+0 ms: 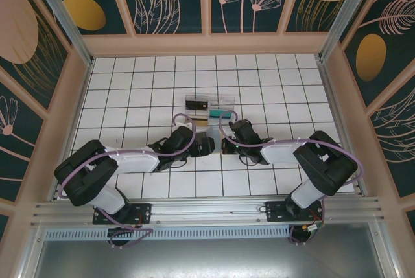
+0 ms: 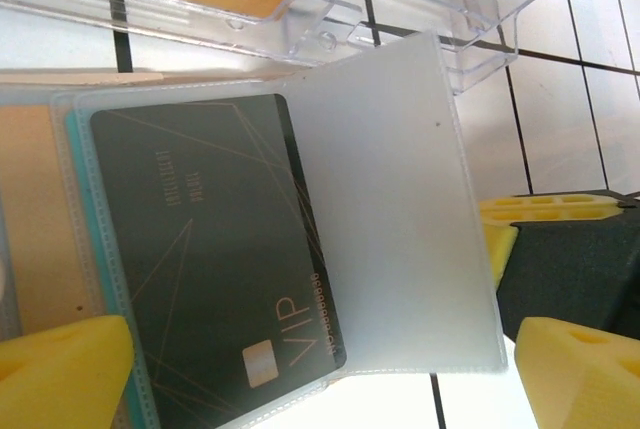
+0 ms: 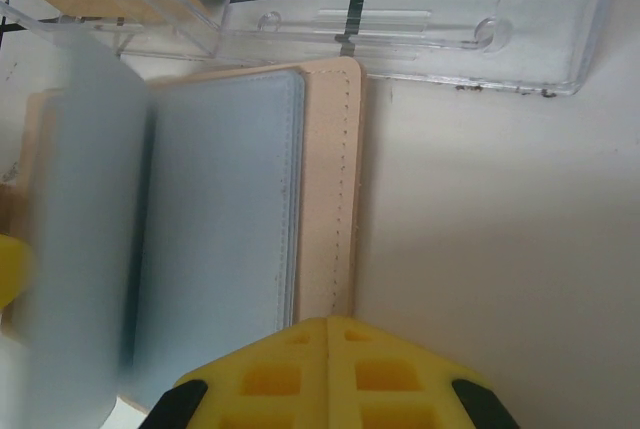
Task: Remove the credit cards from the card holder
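top: overhead, far | 2 wrists: close, downward | shared: card holder [image 3: 330,189]

The tabletop [image 1: 130,96] is a flat surface of white square tiles with dark grout lines. Pale wooden walls close it in along the far, left and right edges. A clear plastic tray [image 1: 209,103] with several compartments lies on the tiles near the middle of the tabletop, its long side parallel to the far edge. On the near side of the tray the card holder [image 3: 330,199] lies open and flat on the tiles. Its tan stitched edge runs just beside the tray's wall, and whether the two touch cannot be told. Bare tiles stretch from the tray to the far edge.
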Robot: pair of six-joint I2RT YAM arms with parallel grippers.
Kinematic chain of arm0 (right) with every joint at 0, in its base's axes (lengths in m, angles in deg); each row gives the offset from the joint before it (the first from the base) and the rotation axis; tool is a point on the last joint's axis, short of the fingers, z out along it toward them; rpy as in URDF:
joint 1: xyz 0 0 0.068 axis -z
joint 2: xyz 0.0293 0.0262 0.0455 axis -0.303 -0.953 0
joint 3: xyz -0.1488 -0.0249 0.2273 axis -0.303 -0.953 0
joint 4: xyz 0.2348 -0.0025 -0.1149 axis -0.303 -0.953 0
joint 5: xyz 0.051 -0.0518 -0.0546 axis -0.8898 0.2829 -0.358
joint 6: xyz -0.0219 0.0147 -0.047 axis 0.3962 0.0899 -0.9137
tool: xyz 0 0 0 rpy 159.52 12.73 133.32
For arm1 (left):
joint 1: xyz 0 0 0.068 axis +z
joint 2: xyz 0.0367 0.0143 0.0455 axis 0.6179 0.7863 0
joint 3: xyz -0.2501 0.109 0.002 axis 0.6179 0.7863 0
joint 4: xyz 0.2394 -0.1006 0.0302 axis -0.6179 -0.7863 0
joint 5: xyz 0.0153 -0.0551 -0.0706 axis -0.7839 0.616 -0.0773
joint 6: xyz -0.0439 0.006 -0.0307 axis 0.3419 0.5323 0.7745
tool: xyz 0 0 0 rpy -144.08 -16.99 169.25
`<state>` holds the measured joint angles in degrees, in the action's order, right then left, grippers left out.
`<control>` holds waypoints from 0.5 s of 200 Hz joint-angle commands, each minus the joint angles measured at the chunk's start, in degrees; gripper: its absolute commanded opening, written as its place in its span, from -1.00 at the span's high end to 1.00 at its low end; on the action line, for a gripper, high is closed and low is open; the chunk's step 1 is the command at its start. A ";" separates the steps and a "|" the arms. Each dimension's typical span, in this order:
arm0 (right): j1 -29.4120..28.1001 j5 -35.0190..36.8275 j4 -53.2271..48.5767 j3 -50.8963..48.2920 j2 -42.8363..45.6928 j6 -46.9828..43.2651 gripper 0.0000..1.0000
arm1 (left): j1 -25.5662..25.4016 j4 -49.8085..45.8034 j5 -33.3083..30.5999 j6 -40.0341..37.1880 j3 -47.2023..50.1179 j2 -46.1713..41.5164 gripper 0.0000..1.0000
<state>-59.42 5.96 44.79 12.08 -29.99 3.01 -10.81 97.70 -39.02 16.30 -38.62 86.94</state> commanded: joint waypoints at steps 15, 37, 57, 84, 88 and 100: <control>-0.83 -0.33 -2.23 -0.42 -1.70 0.74 1.00 | 0.10 -2.27 0.24 -1.79 -0.83 -1.63 -0.97; -0.94 -0.33 -2.27 -0.43 -1.69 0.75 1.00 | 0.10 -3.70 -0.44 -2.81 -2.22 -2.51 -0.97; -0.94 -0.09 -2.43 -0.46 -1.46 0.75 1.00 | 0.10 -5.24 -0.93 -3.44 -3.49 -2.56 -0.97; -0.94 1.62 -2.80 -1.03 0.39 1.10 1.00 | 0.10 -7.95 -3.39 -3.84 -3.90 -3.53 -0.97; -0.95 1.89 -2.84 -1.16 0.83 1.08 1.00 | 0.10 -8.22 -3.79 -3.89 -3.76 -3.69 -0.97; -0.94 2.68 -2.69 -1.54 2.67 1.32 1.00 | 0.10 -8.52 -4.71 -3.98 -2.98 -4.60 -0.90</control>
<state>-59.63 6.42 44.70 12.03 -29.71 3.18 -10.81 92.54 -40.68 13.86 -41.40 84.60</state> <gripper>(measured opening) 0.051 0.982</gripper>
